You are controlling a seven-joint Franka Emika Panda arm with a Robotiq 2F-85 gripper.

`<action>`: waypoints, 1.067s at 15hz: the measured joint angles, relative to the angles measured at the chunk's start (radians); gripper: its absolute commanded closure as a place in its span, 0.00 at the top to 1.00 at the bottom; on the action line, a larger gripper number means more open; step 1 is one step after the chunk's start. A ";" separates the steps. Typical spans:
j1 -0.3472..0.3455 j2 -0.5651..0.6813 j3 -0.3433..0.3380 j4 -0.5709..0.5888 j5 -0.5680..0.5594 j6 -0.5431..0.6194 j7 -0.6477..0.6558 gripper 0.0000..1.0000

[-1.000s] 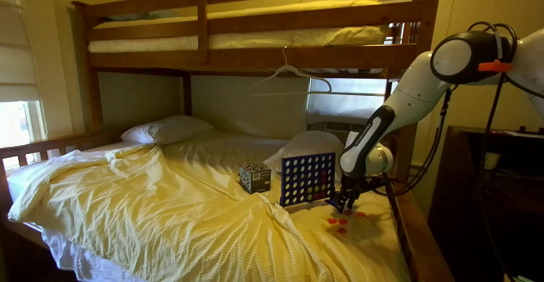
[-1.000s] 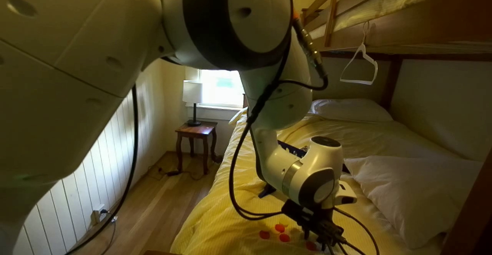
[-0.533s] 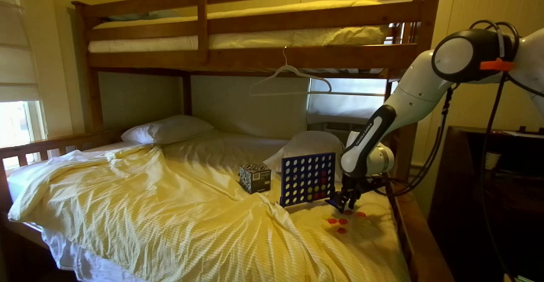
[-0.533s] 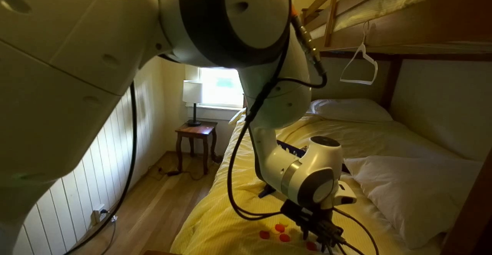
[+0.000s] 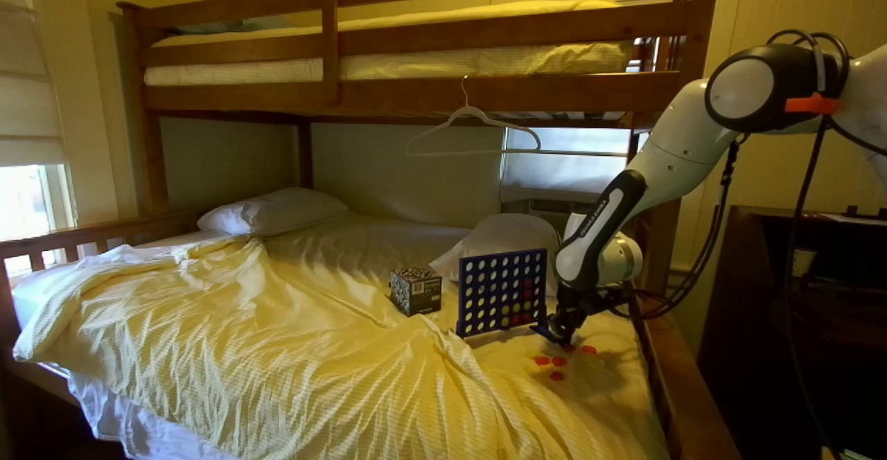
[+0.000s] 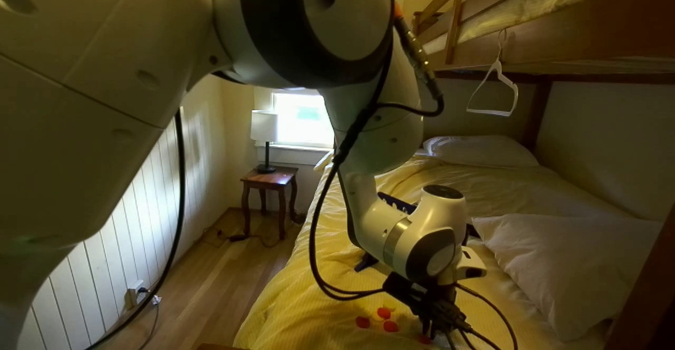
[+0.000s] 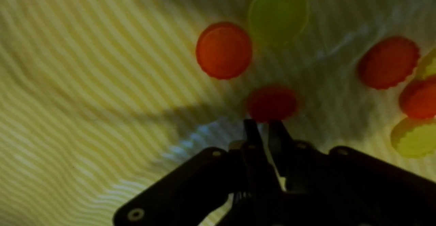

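Right at the gripper (image 7: pixel 261 122), a dark red disc (image 7: pixel 272 102).

Hand (image 7: pixel 262 121) narrowing, fingers (image 7: pixel 251 130) drawing together by dark red disc (image 7: pixel 272 103); arm's elbow (image 5: pixel 743 86) edging slightly upward in both exterior views.

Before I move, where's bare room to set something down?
Bare, in an exterior view: wrinkled yellow striped cloth left of the round red plastic discs, in front of the upright blue plastic grid. Crowded: around the black tool, amid those and round yellow plastic discs.
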 measured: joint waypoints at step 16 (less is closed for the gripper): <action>0.023 -0.005 -0.015 -0.013 0.000 0.000 0.024 1.00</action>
